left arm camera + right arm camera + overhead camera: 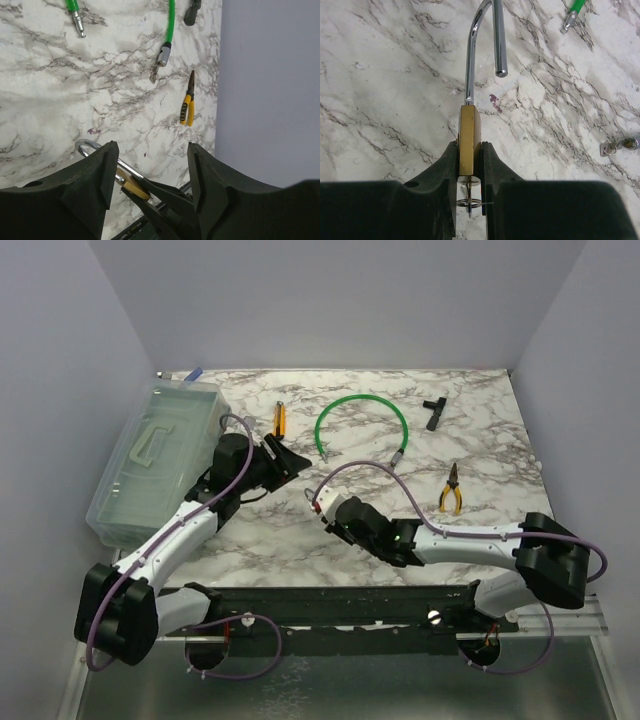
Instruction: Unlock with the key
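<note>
My right gripper is shut on a brass padlock, clamping its flat sides. The steel shackle points away from me, and its free end hangs clear of the body. The small silvery key sticks out of the padlock's underside between my fingers, with a thin wire ring on it. In the top view the right gripper holds the padlock mid-table. My left gripper is a short way up and left of it. The left gripper is open with nothing between its fingers; the padlock shows beyond them.
A clear plastic box stands at the left. A green cable loop, a yellow-handled tool and a black T-shaped part lie at the back. Yellow pliers lie to the right. Grey walls enclose the marble table.
</note>
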Controlling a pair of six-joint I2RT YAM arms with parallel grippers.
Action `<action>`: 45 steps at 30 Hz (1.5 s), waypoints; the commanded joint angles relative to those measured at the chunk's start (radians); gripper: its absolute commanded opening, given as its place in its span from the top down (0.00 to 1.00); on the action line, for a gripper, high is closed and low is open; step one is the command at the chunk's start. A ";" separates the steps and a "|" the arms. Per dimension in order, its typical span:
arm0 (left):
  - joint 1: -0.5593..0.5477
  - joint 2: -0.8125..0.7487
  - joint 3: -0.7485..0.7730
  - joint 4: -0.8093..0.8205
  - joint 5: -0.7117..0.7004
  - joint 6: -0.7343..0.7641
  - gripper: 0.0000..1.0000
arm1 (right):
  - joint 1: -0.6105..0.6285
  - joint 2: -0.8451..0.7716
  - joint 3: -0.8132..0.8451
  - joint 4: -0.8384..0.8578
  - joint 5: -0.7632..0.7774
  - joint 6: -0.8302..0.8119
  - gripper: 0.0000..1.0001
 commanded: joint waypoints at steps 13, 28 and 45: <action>0.120 -0.142 0.265 -0.518 -0.178 0.410 0.28 | 0.008 0.168 0.116 -0.020 0.204 0.021 0.99; 0.125 -0.268 0.194 -0.540 -0.382 0.517 0.25 | -0.005 0.424 0.299 0.034 0.440 -0.101 0.99; 0.158 -0.294 0.179 -0.540 -0.357 0.506 0.25 | -0.054 0.669 0.520 0.099 0.374 -0.266 0.53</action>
